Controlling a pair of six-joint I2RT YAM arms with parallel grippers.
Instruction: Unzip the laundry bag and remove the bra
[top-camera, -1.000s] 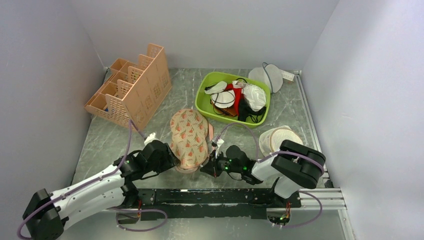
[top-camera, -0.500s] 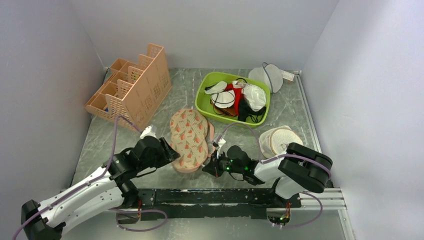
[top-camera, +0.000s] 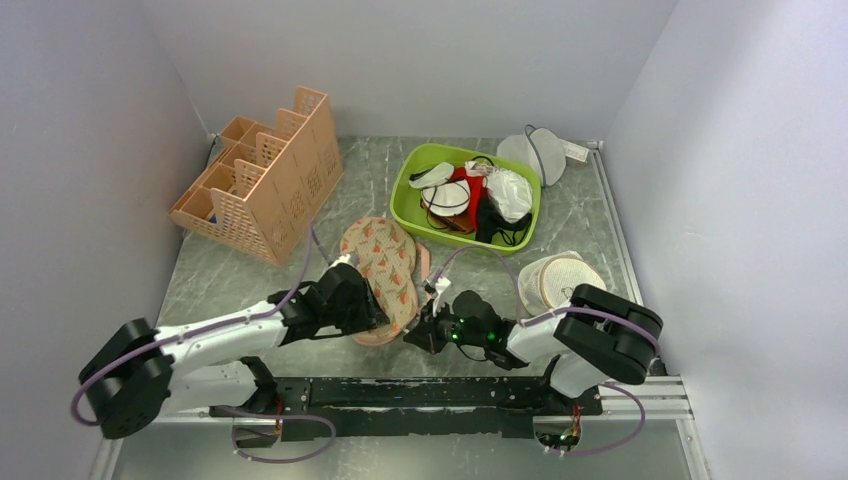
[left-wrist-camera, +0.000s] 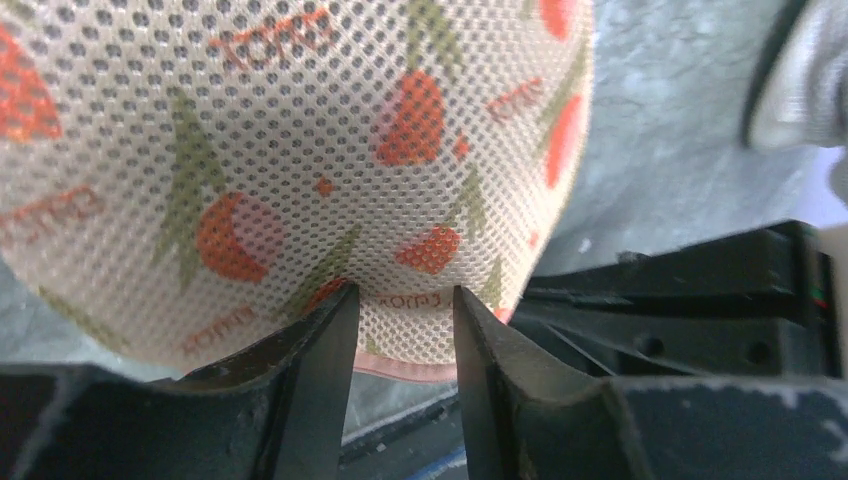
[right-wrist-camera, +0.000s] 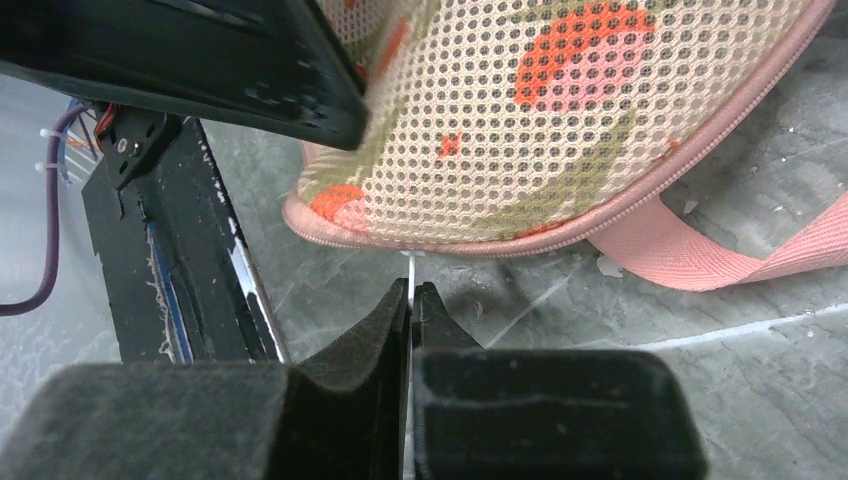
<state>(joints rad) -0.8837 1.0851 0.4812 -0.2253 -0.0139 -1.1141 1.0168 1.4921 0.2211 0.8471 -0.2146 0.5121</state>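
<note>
The laundry bag, beige mesh with a red-and-green print and pink trim, lies mid-table with its near end towards the arms. My left gripper comes in from the left. In the left wrist view its jaws are partly open and closing on that end of the bag, with its pink-trimmed edge between both fingers. My right gripper sits at the bag's near right edge. It is shut on a thin white zip pull that hangs from the pink rim. The bra is hidden.
A peach slotted organizer stands at the back left. A green bin holding mixed garments sits behind the bag. A round white mesh pouch and a beige mesh disc lie to the right. A black rail runs along the near edge.
My left gripper has moved right onto the bag's near end, and its jaws have narrowed onto the mesh. The right gripper has stayed shut in place.
</note>
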